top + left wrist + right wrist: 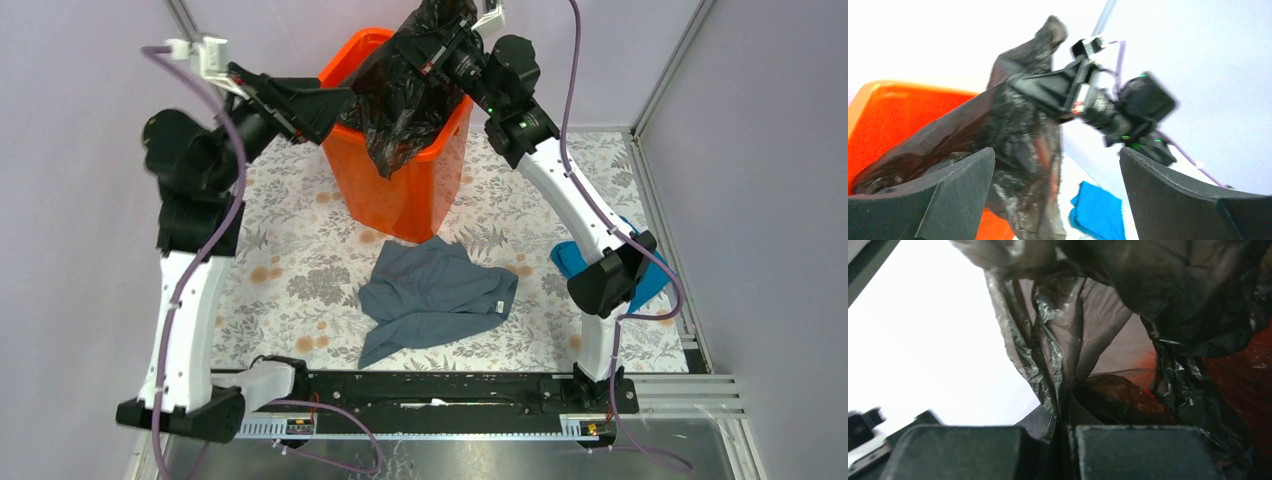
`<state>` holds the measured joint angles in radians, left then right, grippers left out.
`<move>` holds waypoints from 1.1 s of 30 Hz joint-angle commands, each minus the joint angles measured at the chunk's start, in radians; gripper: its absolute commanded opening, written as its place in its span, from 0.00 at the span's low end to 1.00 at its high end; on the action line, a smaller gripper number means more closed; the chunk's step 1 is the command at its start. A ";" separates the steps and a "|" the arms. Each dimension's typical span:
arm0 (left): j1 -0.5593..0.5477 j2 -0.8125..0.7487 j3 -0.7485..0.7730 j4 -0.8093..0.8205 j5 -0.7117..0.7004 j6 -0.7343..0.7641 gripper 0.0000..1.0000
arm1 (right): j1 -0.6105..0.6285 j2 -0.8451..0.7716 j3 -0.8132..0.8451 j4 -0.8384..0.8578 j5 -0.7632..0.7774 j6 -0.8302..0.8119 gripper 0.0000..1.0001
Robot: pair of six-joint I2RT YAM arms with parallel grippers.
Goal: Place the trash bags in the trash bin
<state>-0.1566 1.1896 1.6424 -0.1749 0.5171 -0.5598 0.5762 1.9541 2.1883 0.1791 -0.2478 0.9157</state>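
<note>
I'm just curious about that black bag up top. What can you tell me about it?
The black bag is thin, glossy, crinkled plastic, brownish where light passes through. The right hand pinches its upper part, holding it bunched above the orange bin. Lower folds hang over the bin's rim. The left hand is open beside it.

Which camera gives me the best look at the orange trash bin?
Top external: nearly the whole orange bin shows there, the black bag draped over its rim. Left wrist catches only a blurred orange corner; right wrist only orange patches behind the bag.
</note>
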 commanded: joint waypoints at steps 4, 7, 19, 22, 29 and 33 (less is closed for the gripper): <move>-0.109 0.038 0.001 0.057 0.040 -0.065 0.99 | 0.036 -0.101 0.018 -0.007 0.144 -0.002 0.01; -0.276 0.104 0.133 -0.105 -0.148 0.120 0.99 | 0.050 -0.087 0.039 -0.017 0.151 0.002 0.02; -0.596 0.117 0.099 -0.213 -0.806 0.405 0.88 | 0.091 -0.073 0.065 -0.041 0.153 0.011 0.02; -0.615 0.080 0.049 -0.186 -0.859 0.412 0.85 | 0.094 -0.081 0.053 -0.041 0.154 0.004 0.02; -0.622 0.085 0.026 -0.176 -0.945 0.444 0.75 | 0.100 -0.111 0.005 -0.024 0.161 0.011 0.04; -0.622 0.112 0.057 -0.187 -0.983 0.473 0.37 | 0.100 -0.139 -0.022 -0.043 0.165 -0.004 0.08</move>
<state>-0.7769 1.2743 1.6512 -0.3904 -0.3859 -0.1349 0.6636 1.8980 2.1857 0.1131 -0.1116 0.9245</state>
